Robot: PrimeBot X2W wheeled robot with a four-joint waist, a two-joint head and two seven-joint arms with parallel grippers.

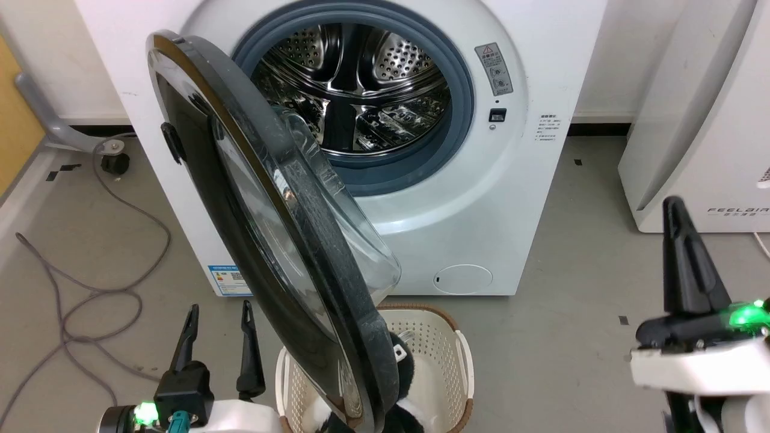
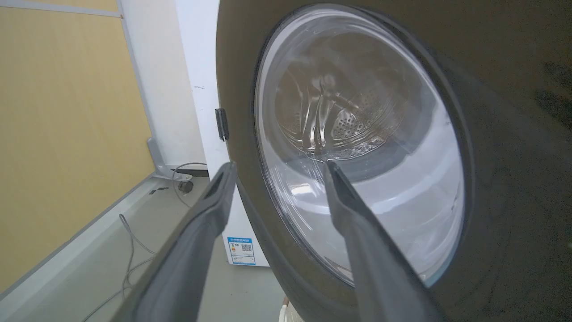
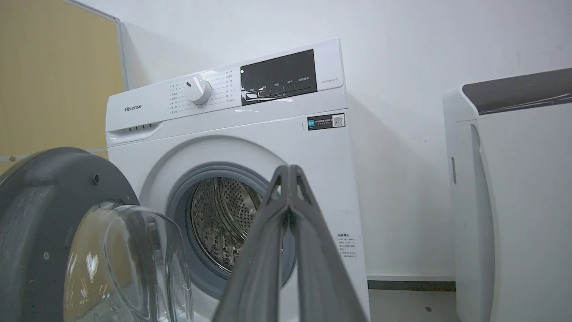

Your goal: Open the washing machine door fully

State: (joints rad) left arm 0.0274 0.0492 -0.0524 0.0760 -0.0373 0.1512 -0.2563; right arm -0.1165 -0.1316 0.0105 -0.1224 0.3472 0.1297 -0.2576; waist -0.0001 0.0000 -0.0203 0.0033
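- Our left gripper sits at the lower left of the head view. Its fingers are spread wide with nothing between them, and they point up beside the outer face of the washing machine door.
- From the left wrist we look between those fingers at the door's glossy black face and clear window, close ahead. We cannot tell whether a fingertip touches it.
- That door stands swung well out from the washing machine, hinged on the left side of the front. Its edge is turned toward us and its bulging glass bowl faces right.
- Behind it, the perforated steel drum and the grey gasket lie exposed.
- Our right gripper rises at the lower right, well apart from the door and near the white FEELAIR appliance. In its own wrist view the fingers are pressed together on nothing, tips toward the machine's front.
- We see a white perforated laundry basket with a brown rim on the grey floor, before the machine and under the door's lower edge. Something dark and white lies inside; we cannot tell what.
- On the front, a blue label marks the lower left corner and a round filter cap the lower right.
- Left of the machine, a grey cable loops over the floor.
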